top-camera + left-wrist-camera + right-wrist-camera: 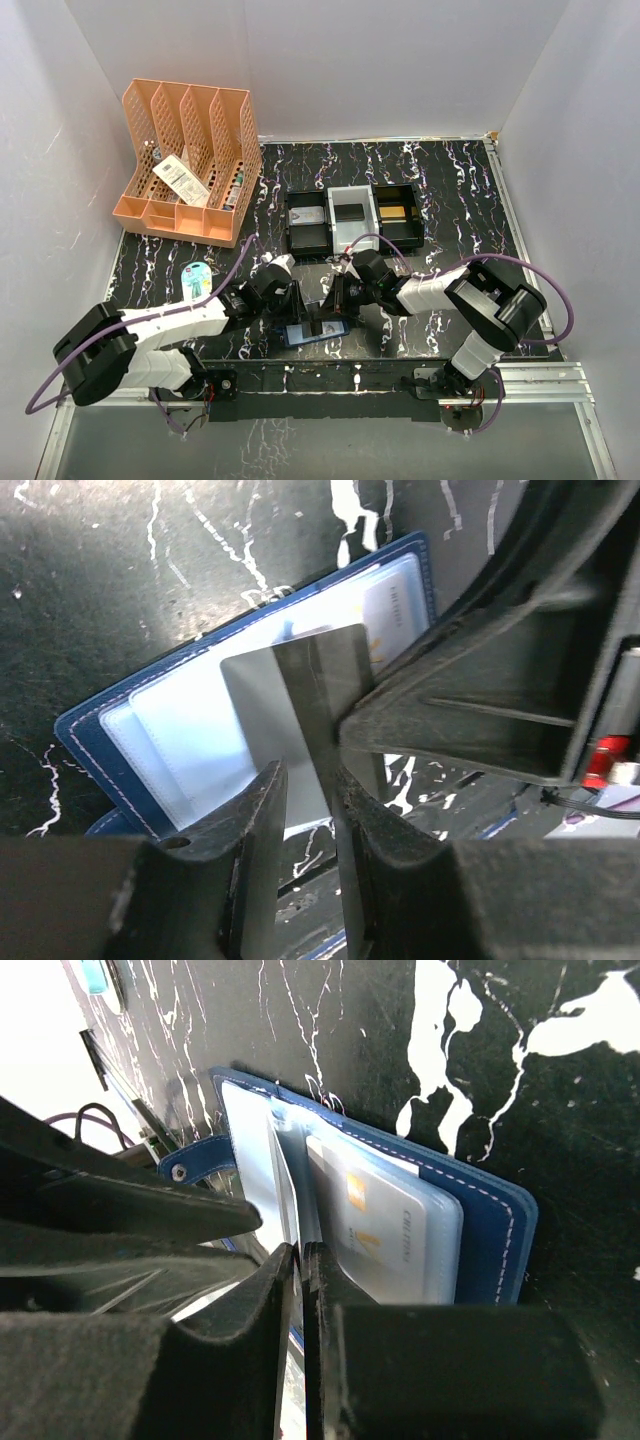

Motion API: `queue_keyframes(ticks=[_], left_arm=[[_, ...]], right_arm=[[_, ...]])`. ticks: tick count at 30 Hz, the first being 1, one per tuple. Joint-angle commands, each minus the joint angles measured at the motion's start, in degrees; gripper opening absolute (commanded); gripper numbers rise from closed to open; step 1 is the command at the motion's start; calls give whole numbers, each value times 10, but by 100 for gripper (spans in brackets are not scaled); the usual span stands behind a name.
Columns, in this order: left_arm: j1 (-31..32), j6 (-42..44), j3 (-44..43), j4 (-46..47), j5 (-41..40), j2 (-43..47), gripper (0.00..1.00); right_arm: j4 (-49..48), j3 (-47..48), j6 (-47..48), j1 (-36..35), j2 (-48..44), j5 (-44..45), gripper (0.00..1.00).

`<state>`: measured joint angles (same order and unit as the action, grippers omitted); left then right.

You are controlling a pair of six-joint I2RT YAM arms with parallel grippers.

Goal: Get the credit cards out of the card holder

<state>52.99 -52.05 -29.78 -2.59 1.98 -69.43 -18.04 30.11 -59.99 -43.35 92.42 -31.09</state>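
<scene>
The navy card holder (pixel 312 333) lies open on the black marbled table near its front edge, pale blue slotted faces up (pixel 180 730) (pixel 490 1230). A grey credit card (pixel 290 690) stands up out of it. My left gripper (pixel 298 305) (pixel 310 775) straddles that card with its jaws slightly apart. The card leans on one finger and a gap shows at the other. My right gripper (pixel 338 298) (pixel 300 1250) comes in from the other side, slightly open at the thin card's edge. Another credit card (pixel 385 1230) sits inside a clear sleeve.
Behind the holder three small trays stand in a row: black (pixel 307 222), grey (pixel 352 215), black (pixel 398 215). A peach file organiser (pixel 190 160) fills the back left. A pale blue oval case (pixel 197 277) lies just behind my left arm. White walls close in the table.
</scene>
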Motion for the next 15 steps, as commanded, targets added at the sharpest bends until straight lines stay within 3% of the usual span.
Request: queue_keyframes(ticks=[1,8,15], left_arm=[[1,-8,17,13,-1,-16,23],[2,-12,25,-10,-18,-50,15],[2,-13,28,-29,-31,-39,13]], right_arm=[[-16,5,7,0,3,-4,9],[-32,2,6,-1,-1,-19,24],[-42,4,5,-4,2,-21,26]])
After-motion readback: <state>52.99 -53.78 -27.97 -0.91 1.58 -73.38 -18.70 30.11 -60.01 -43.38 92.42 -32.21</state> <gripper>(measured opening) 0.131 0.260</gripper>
